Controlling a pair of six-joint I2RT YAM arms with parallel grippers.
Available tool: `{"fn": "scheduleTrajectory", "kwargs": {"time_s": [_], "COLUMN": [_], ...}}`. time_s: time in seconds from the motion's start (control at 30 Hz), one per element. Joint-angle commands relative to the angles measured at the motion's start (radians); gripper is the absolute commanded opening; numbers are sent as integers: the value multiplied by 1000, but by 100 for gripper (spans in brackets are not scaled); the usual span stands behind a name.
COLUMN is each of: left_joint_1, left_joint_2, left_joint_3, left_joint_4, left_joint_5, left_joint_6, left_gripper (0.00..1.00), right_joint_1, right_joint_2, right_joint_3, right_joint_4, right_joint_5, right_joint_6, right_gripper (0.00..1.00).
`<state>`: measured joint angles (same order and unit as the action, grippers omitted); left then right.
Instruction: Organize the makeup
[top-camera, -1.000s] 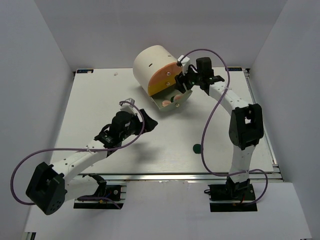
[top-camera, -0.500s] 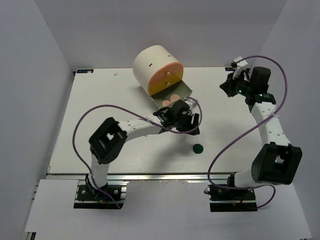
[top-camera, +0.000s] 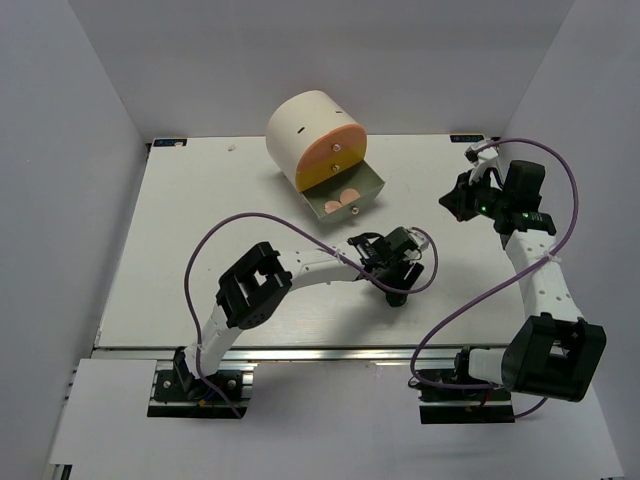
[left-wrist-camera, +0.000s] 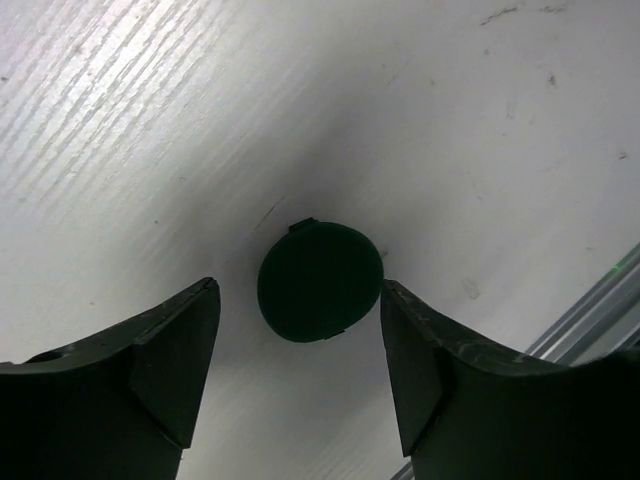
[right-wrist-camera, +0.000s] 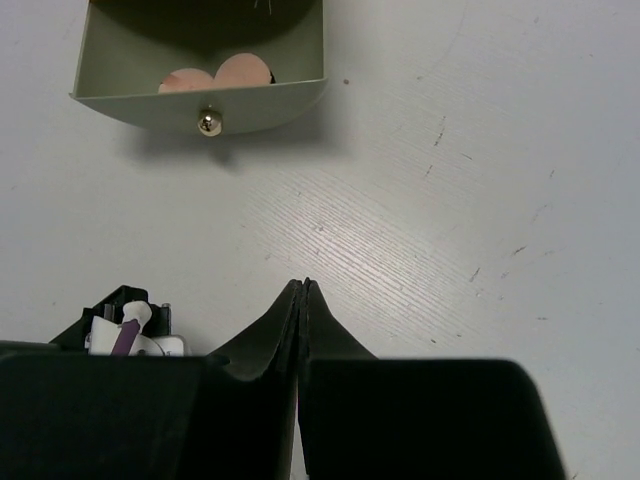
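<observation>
A dark green disc (left-wrist-camera: 320, 280) of the makeup lies flat on the white table. My left gripper (left-wrist-camera: 296, 288) is open just above it, one finger on each side, the right finger close to the disc's edge. From above, the left gripper (top-camera: 400, 272) covers most of that disc. Two peach-pink discs (top-camera: 345, 199) lie in the open grey-green drawer (top-camera: 372, 186); the right wrist view also shows those discs (right-wrist-camera: 215, 75). My right gripper (top-camera: 452, 200) hangs over the table's right side, shut and empty (right-wrist-camera: 303, 288).
A big cream cylinder (top-camera: 305, 125) with orange-yellow fronts stands at the back centre, its bottom drawer (right-wrist-camera: 200, 108) pulled out toward me. The table's front rail (top-camera: 330, 350) runs a short way in front of the left gripper.
My left gripper has moved from beside the drawer forward and right, over the green disc. The right arm drew back from the drawer to the right, shut, and has since moved a little toward me.
</observation>
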<state>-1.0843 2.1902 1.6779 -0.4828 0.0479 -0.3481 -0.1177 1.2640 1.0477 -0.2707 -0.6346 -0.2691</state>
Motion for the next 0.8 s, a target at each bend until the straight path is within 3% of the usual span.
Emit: {"fn": "scheduleTrajectory", "kwargs": {"time_s": [0.0,0.3,0.43,0.57,0.7,0.77], "left_joint_1": [-17,-46,-48,-46,-32,1], "left_joint_2": [-6,34,39,31,-18,-65], "left_joint_3": [20,16,13,6,-6,-36], "left_joint_4": [-36,-50,-51,-51,-45,-21], "left_joint_5": [-33,-115,-103,-114,-141,-123], "left_joint_6": [17,1,-2,-15,-40,-70], "left_gripper": [74,54,29,10,2,0], "right_joint_1": [-5,-5,-7,-8,-8,-8], "right_joint_2": [-21,-20,-37,-54,-64,-66], "right_joint_3": [-5,-12,-28,-43,-48,-54], "right_joint_4": [13,19,19,18,7,5], "right_joint_5": [-31,-47,-40,-37,-24,-14], "right_joint_6": [22,41,39,34,18,8], "right_gripper": [0,0,0,0,0,11]}}
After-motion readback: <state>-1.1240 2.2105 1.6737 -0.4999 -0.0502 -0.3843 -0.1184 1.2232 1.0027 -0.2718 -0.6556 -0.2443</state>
